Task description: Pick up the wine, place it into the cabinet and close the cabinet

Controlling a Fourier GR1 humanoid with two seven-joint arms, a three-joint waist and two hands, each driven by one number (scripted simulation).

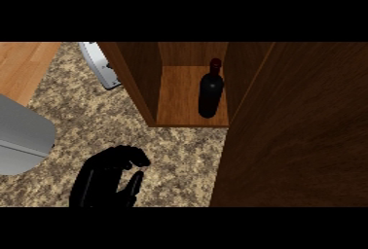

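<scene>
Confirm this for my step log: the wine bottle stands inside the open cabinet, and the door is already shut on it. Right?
Not quite. The head view shows the wine bottle inside the cabinet, but the door is open, not shut.

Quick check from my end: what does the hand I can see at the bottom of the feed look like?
Only one hand shows, at the lower left of the head view. It is all black and slightly glossy, with thick, rounded, segmented fingers and a thumb. No cables, markings or sleeve are visible, and the forearm is out of view.
</scene>
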